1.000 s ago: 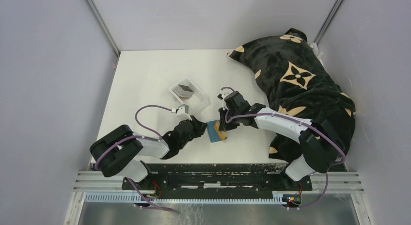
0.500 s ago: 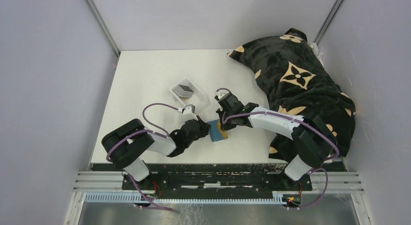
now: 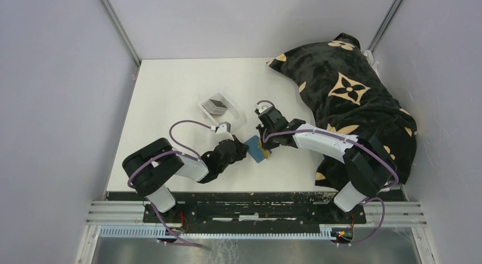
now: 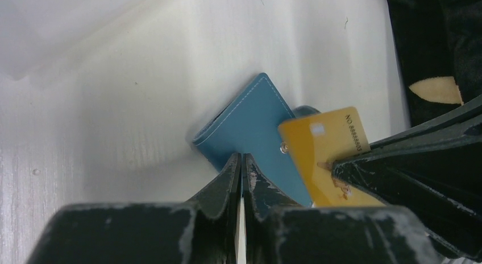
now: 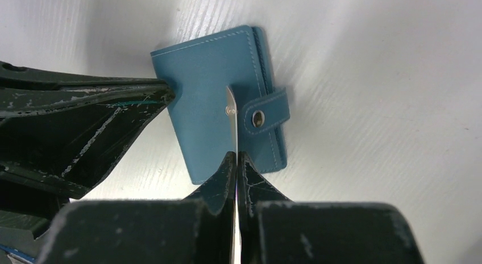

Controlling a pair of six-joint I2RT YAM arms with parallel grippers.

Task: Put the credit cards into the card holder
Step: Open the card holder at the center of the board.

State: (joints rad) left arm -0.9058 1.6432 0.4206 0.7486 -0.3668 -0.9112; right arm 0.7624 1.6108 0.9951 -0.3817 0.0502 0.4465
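Observation:
The teal card holder (image 3: 255, 149) lies on the white table between both grippers. My left gripper (image 3: 241, 149) is shut on its left corner; in the left wrist view the jaws (image 4: 241, 157) pinch the card holder (image 4: 250, 124) at its edge. My right gripper (image 3: 263, 144) is shut on a gold credit card (image 4: 327, 156). In the right wrist view this card (image 5: 231, 119) shows edge-on, its tip over the card holder's cover (image 5: 204, 104) beside the snap tab (image 5: 267, 112). More credit cards (image 3: 216, 104) sit stacked in a clear tray (image 3: 226, 113).
A black pillow with tan flower prints (image 3: 352, 99) fills the right side of the table. The clear tray stands just behind the left gripper. Grey walls close in the table on three sides.
The left gripper has moved right and closed on the card holder's corner. The card holder has turned and shifted slightly. The right gripper with the gold card has edged forward over it.

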